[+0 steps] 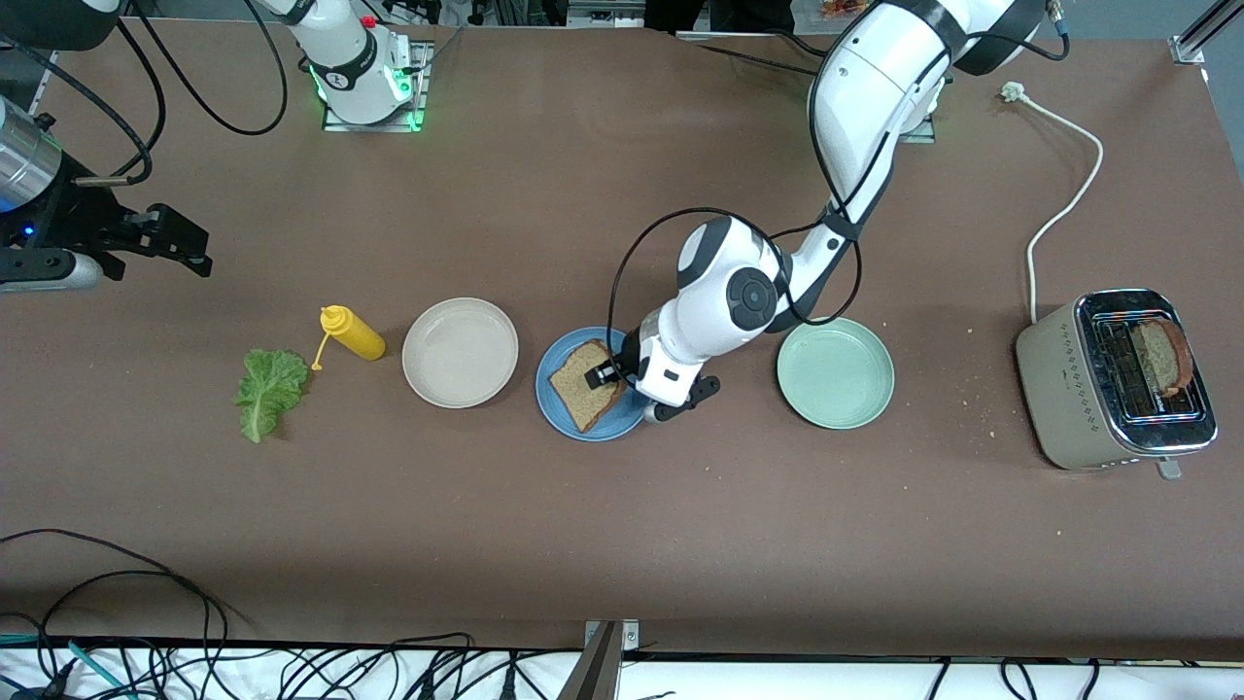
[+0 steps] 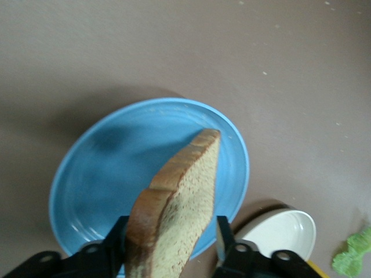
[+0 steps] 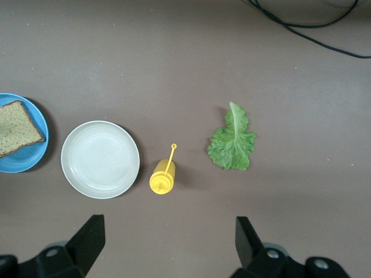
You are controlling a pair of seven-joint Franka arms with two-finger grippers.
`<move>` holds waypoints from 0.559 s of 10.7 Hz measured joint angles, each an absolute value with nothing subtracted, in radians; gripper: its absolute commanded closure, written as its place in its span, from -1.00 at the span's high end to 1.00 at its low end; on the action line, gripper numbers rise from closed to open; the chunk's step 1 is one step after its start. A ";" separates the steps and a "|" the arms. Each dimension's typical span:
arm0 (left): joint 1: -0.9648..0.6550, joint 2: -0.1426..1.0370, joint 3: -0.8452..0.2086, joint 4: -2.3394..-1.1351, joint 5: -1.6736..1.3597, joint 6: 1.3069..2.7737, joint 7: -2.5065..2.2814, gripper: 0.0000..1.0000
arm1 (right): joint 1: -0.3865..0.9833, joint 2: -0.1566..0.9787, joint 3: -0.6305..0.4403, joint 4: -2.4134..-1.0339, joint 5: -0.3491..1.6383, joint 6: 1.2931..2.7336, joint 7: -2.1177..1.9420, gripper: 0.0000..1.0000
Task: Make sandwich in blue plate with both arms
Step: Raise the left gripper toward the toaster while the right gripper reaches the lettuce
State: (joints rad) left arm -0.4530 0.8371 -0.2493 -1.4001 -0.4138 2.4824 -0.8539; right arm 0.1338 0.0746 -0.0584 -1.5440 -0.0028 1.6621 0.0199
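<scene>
A brown bread slice [image 1: 586, 385] rests on the blue plate [image 1: 603, 433], with the edge toward the left arm's end of the table raised. My left gripper [image 1: 610, 374] is low over that edge. In the left wrist view the slice [image 2: 179, 208] stands on edge between the fingers [image 2: 223, 231]. It touches one finger and a gap shows at the other, so the left gripper [image 2: 171, 231] is open. The lettuce leaf [image 1: 267, 389] lies flat toward the right arm's end. My right gripper [image 1: 185, 243] waits open and empty, high above that end of the table, looking down on the lettuce [image 3: 232, 142].
A yellow squeeze bottle [image 1: 355, 333] lies between the lettuce and a beige plate [image 1: 460, 352]. A pale green plate [image 1: 836, 372] sits beside the blue plate toward the left arm's end. A toaster [image 1: 1118, 379] at that end holds another bread slice [image 1: 1161, 355]; its white cord [image 1: 1069, 194] trails off.
</scene>
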 measured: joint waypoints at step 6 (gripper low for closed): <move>-0.440 0.834 -0.176 -1.401 -0.413 2.289 -0.853 0.55 | 0.119 0.112 -0.067 -1.546 -0.003 1.659 0.020 1.00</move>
